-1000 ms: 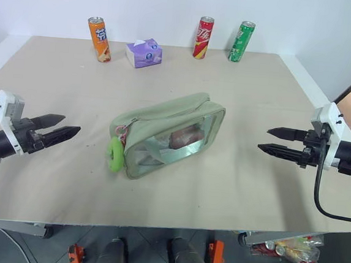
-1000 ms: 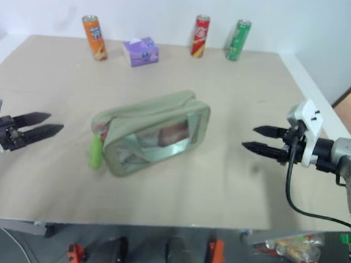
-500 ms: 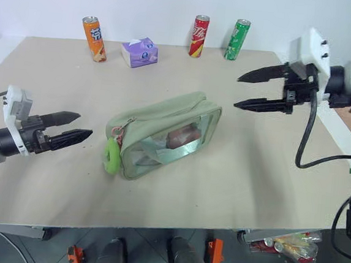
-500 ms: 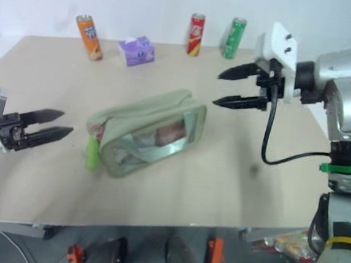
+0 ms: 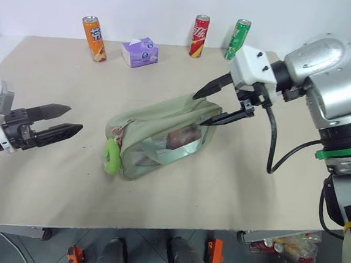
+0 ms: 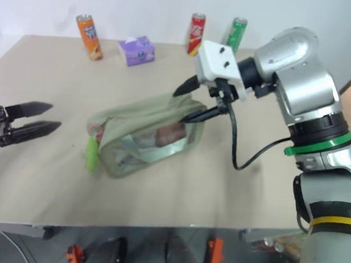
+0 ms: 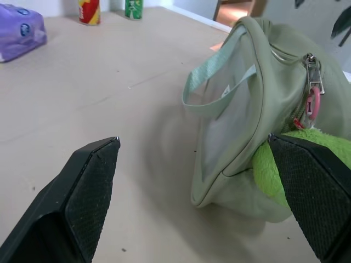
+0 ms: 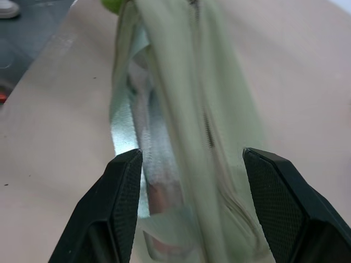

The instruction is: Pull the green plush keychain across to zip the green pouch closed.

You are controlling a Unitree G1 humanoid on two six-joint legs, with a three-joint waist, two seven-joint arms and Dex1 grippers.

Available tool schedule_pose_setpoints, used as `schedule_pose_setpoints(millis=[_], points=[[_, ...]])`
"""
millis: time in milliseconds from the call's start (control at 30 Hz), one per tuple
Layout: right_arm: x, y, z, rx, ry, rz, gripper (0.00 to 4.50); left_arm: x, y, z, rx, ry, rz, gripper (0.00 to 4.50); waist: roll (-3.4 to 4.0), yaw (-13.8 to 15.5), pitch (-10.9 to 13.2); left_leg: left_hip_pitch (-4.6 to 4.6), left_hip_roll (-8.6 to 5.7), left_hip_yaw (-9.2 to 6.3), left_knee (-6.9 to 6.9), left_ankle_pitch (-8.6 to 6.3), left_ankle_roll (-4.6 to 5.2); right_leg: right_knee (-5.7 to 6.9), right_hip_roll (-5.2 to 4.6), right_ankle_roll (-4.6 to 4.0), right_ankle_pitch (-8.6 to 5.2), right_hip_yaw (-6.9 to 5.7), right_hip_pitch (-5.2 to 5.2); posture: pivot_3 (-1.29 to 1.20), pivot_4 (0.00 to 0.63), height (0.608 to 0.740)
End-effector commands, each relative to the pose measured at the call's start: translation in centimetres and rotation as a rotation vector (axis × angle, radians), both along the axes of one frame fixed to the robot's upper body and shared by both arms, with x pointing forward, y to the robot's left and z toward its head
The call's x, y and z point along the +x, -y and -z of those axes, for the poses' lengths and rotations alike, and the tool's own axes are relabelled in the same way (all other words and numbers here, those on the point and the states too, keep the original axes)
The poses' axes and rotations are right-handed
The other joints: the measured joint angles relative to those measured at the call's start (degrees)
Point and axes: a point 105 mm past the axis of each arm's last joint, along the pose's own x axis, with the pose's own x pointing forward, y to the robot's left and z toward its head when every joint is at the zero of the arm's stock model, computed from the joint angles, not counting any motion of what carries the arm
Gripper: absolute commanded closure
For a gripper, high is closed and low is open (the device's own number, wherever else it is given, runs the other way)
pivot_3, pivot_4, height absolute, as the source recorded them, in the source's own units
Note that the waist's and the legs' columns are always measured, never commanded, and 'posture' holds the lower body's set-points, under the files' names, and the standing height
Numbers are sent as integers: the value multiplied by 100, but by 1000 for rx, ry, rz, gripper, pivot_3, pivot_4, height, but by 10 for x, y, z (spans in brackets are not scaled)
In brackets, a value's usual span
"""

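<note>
Since a second ago your right gripper (image 5: 209, 107) has swung in from the table's right side and now straddles the pouch's (image 5: 163, 130) far end, jaws spread, one finger on each side of the top, gripping nothing yet. Your left gripper (image 5: 61, 120) has hardly shifted; it hangs wide open, well left of the pouch.

That pouch lies mid-table, tilted, with the keychain (image 5: 112, 155) dangling off its near-left end just above the table (image 5: 57, 78), clipped by a pink clasp (image 7: 312, 107) to the zipper pull.

Expect soft, light fabric that will buckle and slide if you tug without bracing. Pinch the far end firmly with the right gripper, then take the plush ring itself with the left: it is squashy, so close fully and pull along the zipper line.
</note>
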Motion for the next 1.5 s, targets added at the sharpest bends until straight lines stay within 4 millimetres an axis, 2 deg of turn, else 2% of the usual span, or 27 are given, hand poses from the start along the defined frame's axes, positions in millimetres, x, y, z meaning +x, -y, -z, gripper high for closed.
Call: schedule_pose_setpoints(millis=[33,167,233,300,433,633,767,933,1233,1333,1400,1433,1500], points=[[-4,-1,-7,-36,10,-58,1516,-15,12,-22,58,74,74,32,-1,1,0,-2,0,-1,0,0,0,0,-1,0,0,0,0,0,150,740],[4,-2,-1,-52,0,-47,1516,-24,24,-41,78,129,124,32,-5,2,1,-2,0,-5,2,0,0,0,0,0,0,-4,0,0,150,740],[7,-5,2,-55,-9,-47,1516,-28,36,-61,54,205,171,32,-5,3,1,0,1,-5,3,0,0,2,1,0,0,-4,1,0,150,740],[9,-8,5,-55,-16,-50,1516,-32,50,-73,43,251,219,32,-5,7,1,-1,1,-12,6,1,0,3,6,2,2,-8,4,0,150,740],[11,-8,8,-57,-18,-49,1516,-35,64,-72,60,244,272,32,-5,8,1,1,2,-15,5,1,-1,4,8,21,13,-8,7,0,150,740],[13,-8,12,-69,-13,-42,1516,-32,66,-69,70,234,287,32,-5,8,1,-1,10,-36,4,1,-1,7,29,17,11,-11,7,0,150,740],[15,-7,12,-74,-12,-32,2642,-29,67,-67,65,232,289,0,-5,8,1,0,10,-37,6,1,-1,8,29,17,11,-12,9,0,150,740],[19,-6,14,-85,-5,-18,4401,-23,67,-64,49,231,281,0,-4,8,1,-1,10,-38,6,1,-1,8,29,16,11,-12,10,0,150,740],[17,1,13,-117,-37,11,4463,-16,67,-57,28,227,270,0,-5,11,1,-1,10,-39,7,1,-1,10,28,17,12,-12,11,0,150,740],[17,4,-6,-89,-53,66,4463,-13,66,-53,22,219,262,0,-3,15,2,-2,8,-40,9,1,-1,10,27,16,12,-13,11,0,150,740],[19,-5,-23,12,-115,129,4463,-12,66,-49,14,212,257,0,-3,16,2,-3,8,-38,9,1,-1,10,27,15,11,-12,10,0,150,740],[19,-8,-27,51,-159,170,4463,-12,66,-48,4,209,255,0,-3,5,2,-2,9,-39,10,1,-1,10,27,15,11,-13,10,0,150,740],[16,-4,-21,46,-178,230,4463,-12,68,-45,-21,208,253,0,-3,10,1,-2,13,-43,8,1,-1,14,31,9,13,-16,8,0,150,740]])
